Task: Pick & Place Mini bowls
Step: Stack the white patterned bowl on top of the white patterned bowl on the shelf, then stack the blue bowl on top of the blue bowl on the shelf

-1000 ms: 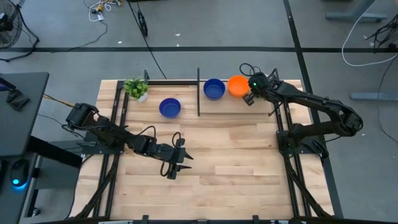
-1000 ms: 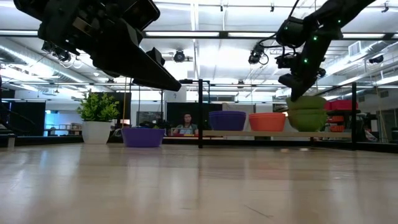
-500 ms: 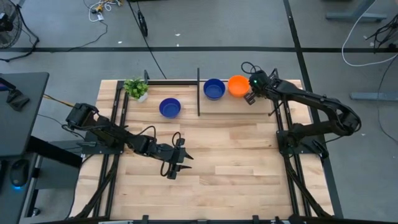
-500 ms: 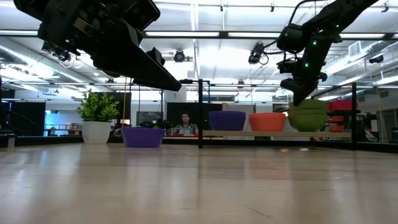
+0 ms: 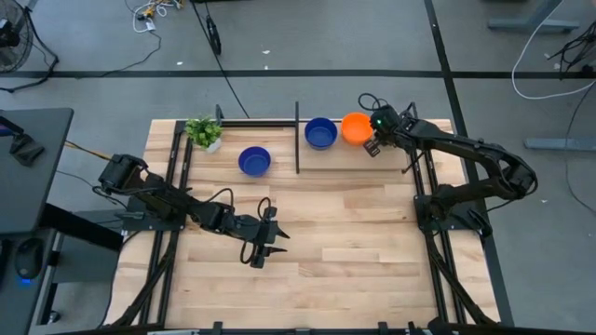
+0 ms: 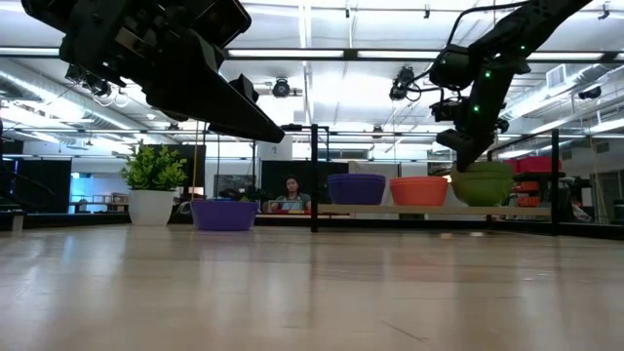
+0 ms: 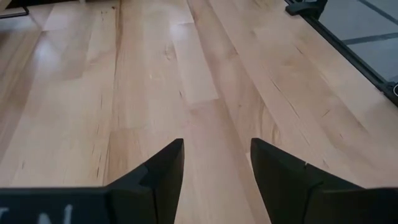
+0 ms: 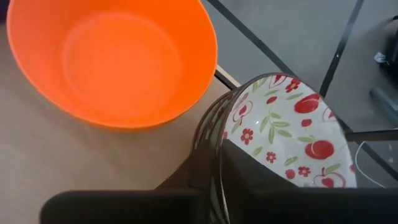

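Observation:
Two blue mini bowls [image 5: 253, 160] [image 5: 320, 132] and an orange mini bowl [image 5: 356, 127] stand on their bases near the table's far edge. A white mini bowl with a red floral pattern [image 8: 286, 134] sits just right of the orange one [image 8: 112, 62]; in the low view this bowl [image 6: 481, 183] looks greenish. My right gripper [image 5: 374, 146] [image 6: 466, 146] is above it, shut on its rim, and hides it in the high view. My left gripper [image 5: 259, 251] [image 7: 214, 162] hangs open over bare wood at the table's middle left. My right gripper [image 8: 221, 162] has the floral bowl by its rim [image 8: 231, 102] on the side toward the orange bowl. One finger [image 8: 261, 180] is inside the bowl and one [image 8: 204, 146] outside. The fingers come slanting down from above. In the low view the bowl sits in another like it, its base above the orange bowl's.
A small green potted plant [image 5: 204, 131] stands at the far left corner. A thin black upright bar [image 5: 297, 140] parts the left blue bowl from the other bowls. A person [image 6: 289, 190] shows far behind the table. Bare wood covers the near half.
My right gripper has come down a little with the floral bowl beside the orange bowl. The bowl, held higher a second ago, now sits in another like it, its base above the orange bowl's. The left arm has kept still.

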Controlling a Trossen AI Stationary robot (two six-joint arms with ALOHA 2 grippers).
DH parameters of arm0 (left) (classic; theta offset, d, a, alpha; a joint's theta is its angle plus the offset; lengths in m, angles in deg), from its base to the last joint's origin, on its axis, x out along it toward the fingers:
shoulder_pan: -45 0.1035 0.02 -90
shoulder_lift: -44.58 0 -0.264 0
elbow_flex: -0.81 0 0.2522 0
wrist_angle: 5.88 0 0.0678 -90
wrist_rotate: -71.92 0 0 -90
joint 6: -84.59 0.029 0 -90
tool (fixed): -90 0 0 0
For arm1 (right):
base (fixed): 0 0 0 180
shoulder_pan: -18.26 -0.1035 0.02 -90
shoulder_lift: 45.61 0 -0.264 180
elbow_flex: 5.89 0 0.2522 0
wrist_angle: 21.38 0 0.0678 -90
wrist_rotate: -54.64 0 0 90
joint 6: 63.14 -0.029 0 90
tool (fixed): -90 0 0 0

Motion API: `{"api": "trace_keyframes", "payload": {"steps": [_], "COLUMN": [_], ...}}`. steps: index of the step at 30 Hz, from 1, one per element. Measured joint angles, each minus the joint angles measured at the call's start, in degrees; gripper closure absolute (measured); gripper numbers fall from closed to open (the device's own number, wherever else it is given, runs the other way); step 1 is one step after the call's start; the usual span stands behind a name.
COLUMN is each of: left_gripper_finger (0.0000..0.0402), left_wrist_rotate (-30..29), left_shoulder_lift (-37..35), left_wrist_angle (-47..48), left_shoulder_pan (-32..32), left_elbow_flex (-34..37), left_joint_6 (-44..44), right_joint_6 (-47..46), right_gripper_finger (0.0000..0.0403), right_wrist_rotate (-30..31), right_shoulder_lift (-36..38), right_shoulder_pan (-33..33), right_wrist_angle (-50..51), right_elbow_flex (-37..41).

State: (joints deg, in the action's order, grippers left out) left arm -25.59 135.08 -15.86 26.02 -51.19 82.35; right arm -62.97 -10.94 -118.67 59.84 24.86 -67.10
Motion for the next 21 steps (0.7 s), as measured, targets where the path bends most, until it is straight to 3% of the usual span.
{"api": "trace_keyframes", "payload": {"steps": [8, 14, 17, 21], "left_gripper_finger": [0.0211, 0.0211, 0.0211, 0.0211], "left_wrist_rotate": [0.00, -0.17, -0.30, -0.39], "left_shoulder_lift": [0.00, 0.00, 0.00, 0.00], "left_wrist_angle": [0.02, 0.00, 0.00, 0.02], "left_shoulder_pan": [-0.01, 0.00, 0.00, 0.00], "left_elbow_flex": [0.00, 0.00, 0.00, 0.00], "left_joint_6": [-0.03, -0.02, -0.02, -0.09], "right_joint_6": [0.95, -0.34, -2.16, -3.43], "right_gripper_finger": [0.0294, 0.0238, 0.0251, 0.0316], "right_wrist_rotate": [-0.04, -2.44, -6.67, -11.87], "right_shoulder_lift": [0.38, 4.84, 7.51, 10.27], "right_shoulder_pan": [-0.02, -1.84, -2.74, -6.59], "right_wrist_angle": [0.13, 0.96, 1.71, 0.02], "right_elbow_flex": [-0.22, -1.82, -1.92, -0.55]}}
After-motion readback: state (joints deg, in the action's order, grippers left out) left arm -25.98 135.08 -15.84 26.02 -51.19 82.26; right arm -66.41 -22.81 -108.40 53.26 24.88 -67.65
